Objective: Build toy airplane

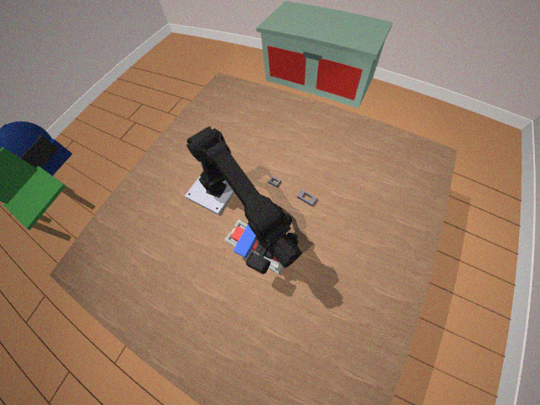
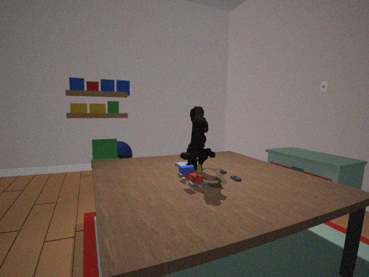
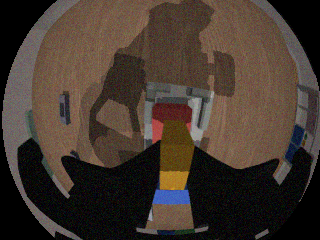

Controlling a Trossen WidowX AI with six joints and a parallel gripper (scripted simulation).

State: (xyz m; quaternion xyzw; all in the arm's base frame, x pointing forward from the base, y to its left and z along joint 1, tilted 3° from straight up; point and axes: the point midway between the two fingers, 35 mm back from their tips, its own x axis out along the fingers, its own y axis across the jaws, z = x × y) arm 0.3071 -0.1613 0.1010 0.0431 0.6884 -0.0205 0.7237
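The red fuselage [image 1: 237,234] [image 2: 195,178] [image 3: 157,131] lies lengthwise in the pale grey jig [image 1: 228,240] [image 3: 148,120]. The blue wing [image 1: 245,240] [image 2: 186,169] [image 3: 171,197] lies across the top of the fuselage. My gripper [image 1: 264,252] [image 3: 172,144] is shut on the yellow tail fin, over the fuselage's tail part. The fin [image 2: 198,168] [image 3: 175,177] is upright between the fingers, its lower end at or just above the fuselage top. The fin's tab and the tail socket are hidden, so I cannot tell whether they are engaged.
Two small dark grey holders stand on the wooden table, the smaller [image 1: 274,181] [image 2: 222,172] nearer the arm base and the larger [image 1: 306,197] [image 2: 235,178] [image 3: 65,108] farther out. The arm's white base plate [image 1: 202,199] is behind the jig.
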